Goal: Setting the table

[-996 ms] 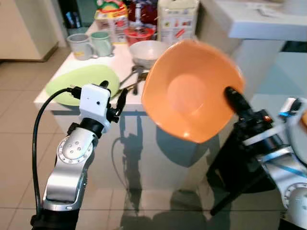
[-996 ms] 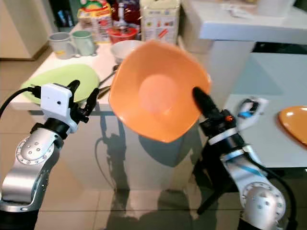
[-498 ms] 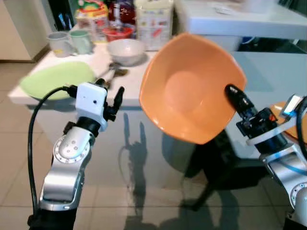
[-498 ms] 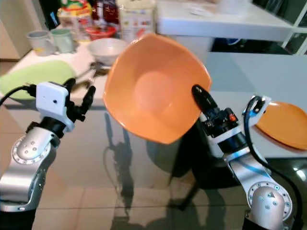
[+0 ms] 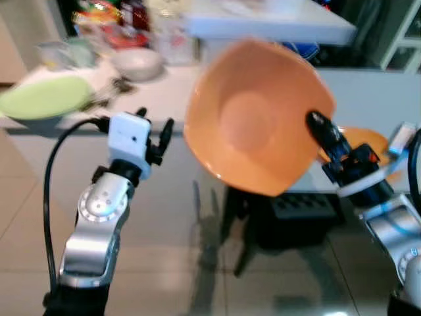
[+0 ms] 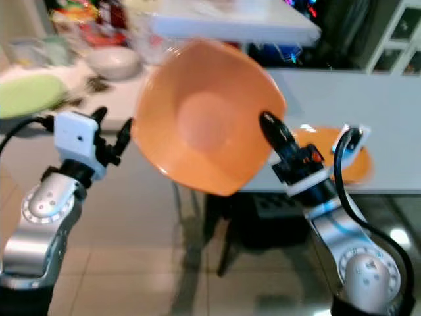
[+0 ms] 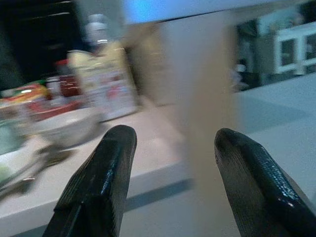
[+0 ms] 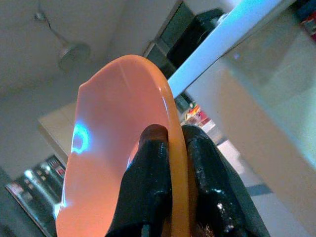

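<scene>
A large orange bowl (image 5: pixel 253 125) is held up in front of me, tilted with its hollow facing me. My right gripper (image 5: pixel 318 125) is shut on the bowl's right rim, and the right wrist view shows the fingers (image 8: pixel 153 182) pinching that rim (image 8: pixel 174 148). An orange plate (image 6: pixel 329 155) lies on the grey table (image 6: pixel 342 99) behind the right arm. My left gripper (image 7: pixel 170 168) is raised at the left, open, with nothing between its fingers (image 5: pixel 164 131).
A white counter (image 5: pixel 79 79) at the back left carries a green plate (image 5: pixel 43 99), a white bowl (image 5: pixel 137 62), cutlery, mugs and food packages. A white shelf (image 5: pixel 263 16) runs above. A dark stool (image 5: pixel 283 217) stands under the grey table. The floor is tiled.
The camera has swung to the right: the counter slid left and the grey table with the orange plate came into view. The right gripper kept its hold on the bowl.
</scene>
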You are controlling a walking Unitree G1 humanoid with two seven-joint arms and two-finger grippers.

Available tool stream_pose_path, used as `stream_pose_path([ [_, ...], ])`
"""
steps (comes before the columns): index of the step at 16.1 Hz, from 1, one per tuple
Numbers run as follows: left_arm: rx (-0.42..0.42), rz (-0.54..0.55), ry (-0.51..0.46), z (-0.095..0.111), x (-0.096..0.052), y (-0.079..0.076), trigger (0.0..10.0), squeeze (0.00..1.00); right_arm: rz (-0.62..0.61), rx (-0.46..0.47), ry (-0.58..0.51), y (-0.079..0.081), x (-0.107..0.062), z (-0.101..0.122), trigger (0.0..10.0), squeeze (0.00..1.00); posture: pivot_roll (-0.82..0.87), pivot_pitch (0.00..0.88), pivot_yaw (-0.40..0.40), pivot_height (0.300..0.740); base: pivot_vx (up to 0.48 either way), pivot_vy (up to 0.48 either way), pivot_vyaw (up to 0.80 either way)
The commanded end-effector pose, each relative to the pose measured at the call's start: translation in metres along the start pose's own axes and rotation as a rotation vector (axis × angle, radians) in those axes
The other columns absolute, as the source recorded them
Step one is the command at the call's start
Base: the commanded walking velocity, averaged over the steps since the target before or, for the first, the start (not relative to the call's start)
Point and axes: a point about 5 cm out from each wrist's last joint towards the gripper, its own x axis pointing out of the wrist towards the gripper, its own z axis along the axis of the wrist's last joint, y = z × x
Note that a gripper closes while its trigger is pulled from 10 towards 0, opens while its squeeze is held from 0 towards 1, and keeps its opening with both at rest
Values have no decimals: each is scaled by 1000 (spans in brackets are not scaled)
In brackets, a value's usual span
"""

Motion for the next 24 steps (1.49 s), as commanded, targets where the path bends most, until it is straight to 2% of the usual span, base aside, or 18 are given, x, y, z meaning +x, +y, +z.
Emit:
stream_pose_path([
  [1, 11, -20, -27, 7, 5, -4, 10000, 0, 31, -9, -42, 6, 3, 8, 10000, 0, 3, 0, 14, 740, 0, -480, 0],
  [7, 11, -23, -34, 9, 6, -6, 10000, 0, 40, -6, -42, 8, 7, 7, 10000, 0, 1, 0, 18, 740, 0, -480, 0],
  [10, 9, -26, -33, 10, 8, -6, 10000, 0, -5, -26, -49, 5, 5, 7, 10000, 0, -1, 0, 22, 740, 0, -480, 0],
  [12, 18, 9, 69, -1, 10, -4, 10000, 0, -139, -68, -66, -11, 2, 7, 10000, 0, -3, 0, 26, 740, 0, 0, 0],
  [14, 17, 12, 69, -1, 11, -4, 10000, 0, -207, -95, -59, -17, 3, 5, 10000, 0, -4, 0, 26, 740, 0, 129, 0],
  [18, 47, 29, 54, 4, 16, -5, 10000, 0, -451, -294, -26, -38, 5, 3, 10000, 0, -7, 0, 29, 740, 0, 79, 0],
  [21, 67, 40, 65, 2, 19, -5, 10000, 0, -532, -377, -23, -45, 8, 5, 10000, 0, -10, 0, 28, 740, 0, 0, 0],
  [24, 57, 27, 51, 3, 19, -8, 10000, 0, -575, -391, 8, -49, 11, 2, 10000, 0, -13, 0, 26, 740, 0, 0, 0],
])
